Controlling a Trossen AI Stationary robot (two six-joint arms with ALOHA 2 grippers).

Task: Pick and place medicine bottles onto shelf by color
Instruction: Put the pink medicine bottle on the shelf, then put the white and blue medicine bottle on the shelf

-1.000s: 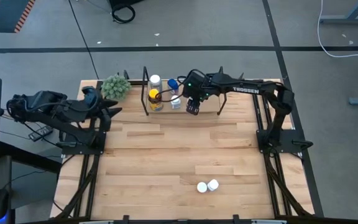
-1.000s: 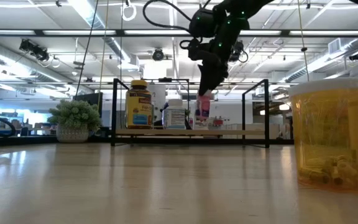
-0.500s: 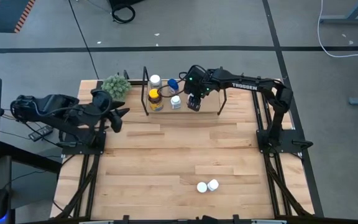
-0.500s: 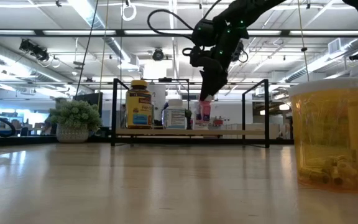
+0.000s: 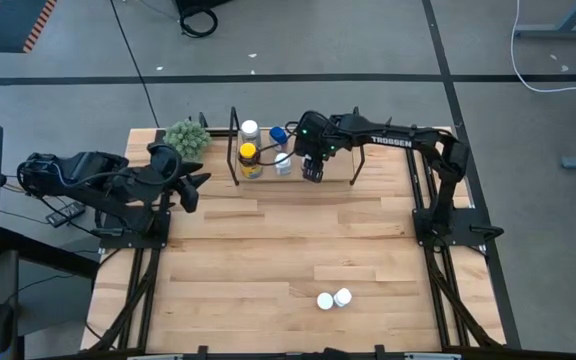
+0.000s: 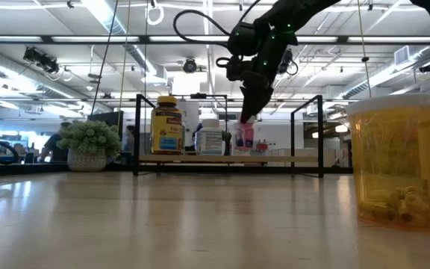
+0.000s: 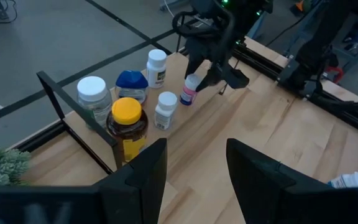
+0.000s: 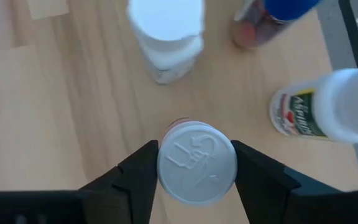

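Right gripper grips the small white-capped pink bottle over the light-wood shelf; seat it flat before releasing.

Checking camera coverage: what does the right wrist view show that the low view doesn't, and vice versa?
Only right wrist: the embossed top of the pink bottle's white cap between the right gripper fingers, and a blue cap.

Only low: the amber bottle, the green plant, the shelf's wire frame, and a large yellow tub close to the lens.

Both: the right gripper at the pink bottle on the shelf board.
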